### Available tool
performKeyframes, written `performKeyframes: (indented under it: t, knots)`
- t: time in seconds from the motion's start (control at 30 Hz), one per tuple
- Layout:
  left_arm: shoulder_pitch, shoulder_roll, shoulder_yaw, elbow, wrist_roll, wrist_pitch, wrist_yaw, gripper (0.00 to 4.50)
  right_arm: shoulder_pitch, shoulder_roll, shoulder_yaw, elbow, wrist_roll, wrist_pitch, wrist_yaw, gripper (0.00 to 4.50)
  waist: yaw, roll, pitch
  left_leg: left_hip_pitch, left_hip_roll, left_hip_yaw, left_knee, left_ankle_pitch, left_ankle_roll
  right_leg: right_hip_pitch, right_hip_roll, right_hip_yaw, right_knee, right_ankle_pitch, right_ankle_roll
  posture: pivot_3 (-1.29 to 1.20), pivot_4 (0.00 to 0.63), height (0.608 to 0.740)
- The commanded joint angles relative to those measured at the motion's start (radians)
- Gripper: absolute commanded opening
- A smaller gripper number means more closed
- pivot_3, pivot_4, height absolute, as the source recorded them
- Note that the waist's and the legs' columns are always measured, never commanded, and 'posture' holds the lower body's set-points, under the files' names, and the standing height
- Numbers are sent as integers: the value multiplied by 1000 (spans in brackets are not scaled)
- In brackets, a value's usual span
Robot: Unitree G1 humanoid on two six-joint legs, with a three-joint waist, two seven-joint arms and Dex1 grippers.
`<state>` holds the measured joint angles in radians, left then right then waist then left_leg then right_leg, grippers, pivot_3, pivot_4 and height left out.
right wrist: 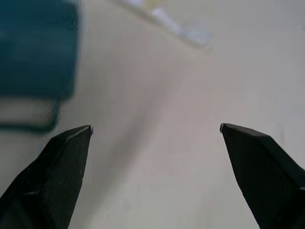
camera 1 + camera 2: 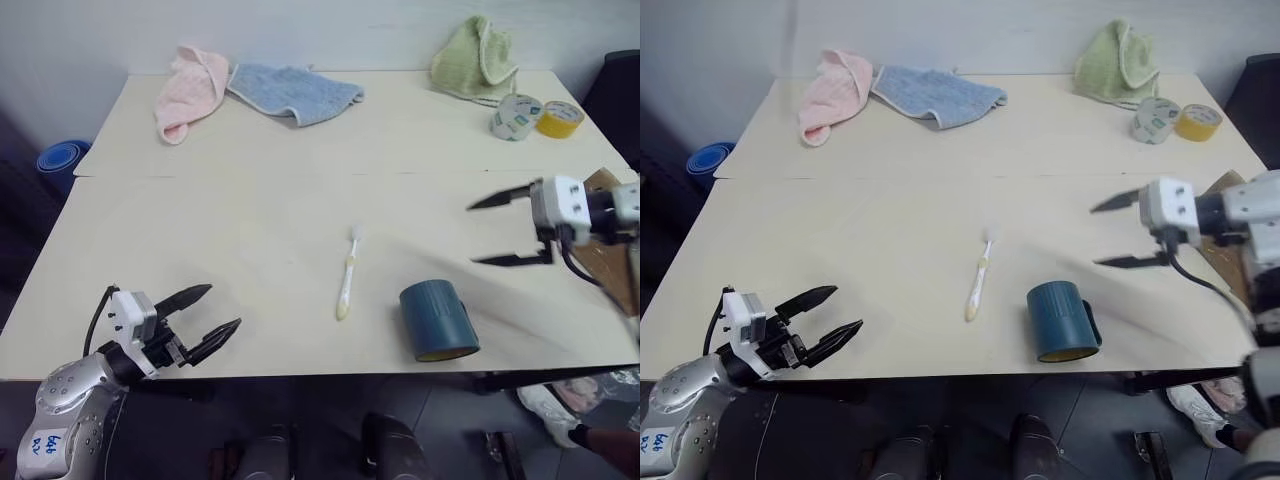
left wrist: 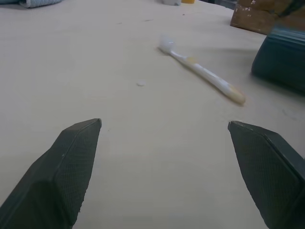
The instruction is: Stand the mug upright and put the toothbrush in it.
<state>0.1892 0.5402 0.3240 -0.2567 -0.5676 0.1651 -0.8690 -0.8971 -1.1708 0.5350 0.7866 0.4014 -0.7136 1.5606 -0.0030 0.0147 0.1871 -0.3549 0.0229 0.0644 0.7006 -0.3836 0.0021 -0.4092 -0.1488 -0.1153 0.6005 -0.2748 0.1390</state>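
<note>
Mug lies on its side near the bench's front edge, toothbrush flat just beside it. Right gripper hangs over the right part of the bench, fingers wide apart, empty. Left gripper sits at the front-left corner, fingers apart too.

The mug lies on its side on the worktop near the front edge, with the toothbrush flat just to its left, apart from it. At the back, two cloths lie side by side on the left and a third cloth on the right. Two tape rolls sit touching each other just in front of that third cloth.
</note>
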Motion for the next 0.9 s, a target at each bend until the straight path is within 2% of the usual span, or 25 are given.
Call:
performKeyframes:
  t: [0.03, 0.23, 0.37, 0.67, 0.83, 0.9]
  knots:
    - [-3, -1, -27, 4, 22, -47, -33, 4500, 17, -61, 154, 7, 15, -204, 54, 4464, -3, 0, 0, 0, 0, 1, 0, 0, 0, 0, 0, 0, 0, 0, 0, 0, 150, 740]
    - [5, 5, -58, 11, 43, -75, -68, 4500, 15, -84, 308, 43, 67, -361, 54, 4464, -26, 0, 0, 2, 3, 5, 0, 0, 0, -1, 0, -1, 0, 0, -2, 0, 150, 740]
    - [11, -6, -64, 12, 41, -81, -64, 4500, 13, -45, 320, -3, 122, -432, 54, 4464, -24, 0, 0, 2, 5, 5, 0, -1, -1, -1, 1, -3, 0, 1, -2, 0, 150, 740]
    - [14, -20, -54, 13, 23, -71, -51, 4500, 13, -58, 373, -175, 175, -422, 54, 4464, -14, 0, 0, 1, 5, 3, 1, -1, -2, 0, 0, -4, 0, 1, -3, 0, 150, 740]
    - [-4, -22, -60, 24, 18, -65, -47, 4500, 4, 1, 425, -192, 138, -385, 54, 4464, -4, 0, 0, 1, 5, 3, 2, -1, -2, 0, 0, -5, 0, 1, -3, 0, 150, 740]
    - [-14, -24, -64, 29, 19, -65, -47, 4500, -10, 22, 438, -190, 118, -364, 54, 4084, -2, 0, 0, 1, 5, 4, 2, -1, -2, 0, 0, -5, 0, 2, -4, 0, 150, 740]
